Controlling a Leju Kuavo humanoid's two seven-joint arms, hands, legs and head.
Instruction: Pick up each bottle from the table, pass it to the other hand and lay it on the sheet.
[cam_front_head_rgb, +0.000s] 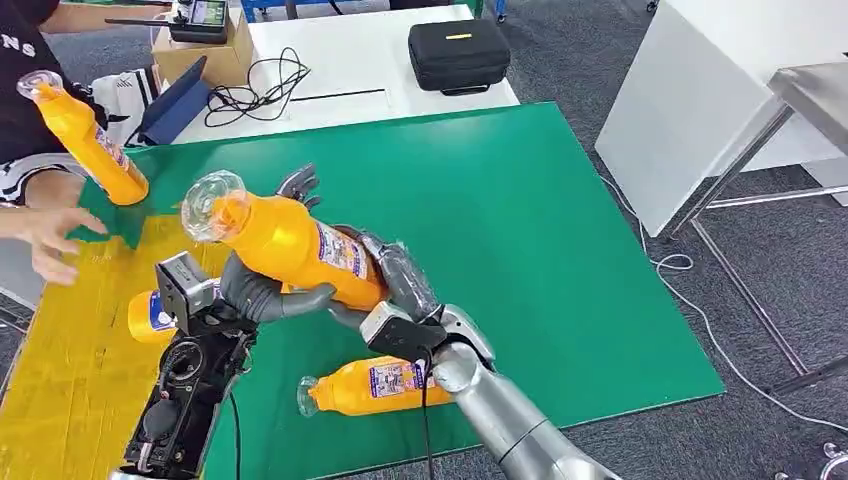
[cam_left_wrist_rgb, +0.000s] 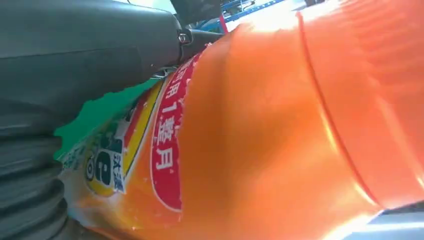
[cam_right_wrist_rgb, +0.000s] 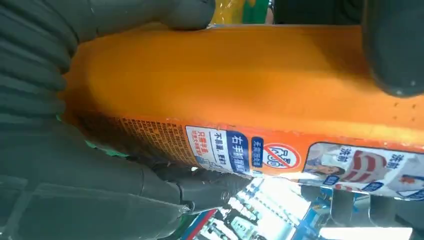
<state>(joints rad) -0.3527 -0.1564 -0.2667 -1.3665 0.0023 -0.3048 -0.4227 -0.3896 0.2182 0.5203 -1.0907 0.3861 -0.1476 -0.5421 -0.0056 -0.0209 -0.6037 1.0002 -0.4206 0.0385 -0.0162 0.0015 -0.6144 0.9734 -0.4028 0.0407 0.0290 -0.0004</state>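
**Two hands on one bottle, mid-handover**

Two hands meet on the raised bottle (cam_front_head_rgb: 290, 243) above the green mat (cam_front_head_rgb: 560, 230). Nearest the robot, a second bottle (cam_front_head_rgb: 372, 386) lies on its side on the mat beside the right forearm. Above it, the right hand (cam_front_head_rgb: 400, 280) wraps the raised bottle's base end, while the left hand (cam_front_head_rgb: 262, 292) holds its thumb and fingers open under the middle; only the right grips it, and the clear cap end tilts up and away. To pass it well, I judge the receiving hand should close firmly before the other loosens, keeping the bottle from rolling on its smooth side. Just left, a third bottle (cam_front_head_rgb: 150, 316) rests on the yellow sheet (cam_front_head_rgb: 70, 370). Farther off, a person's hand (cam_front_head_rgb: 45, 235) hovers over the sheet's edge, and a fourth bottle (cam_front_head_rgb: 85, 135) stands near the person.
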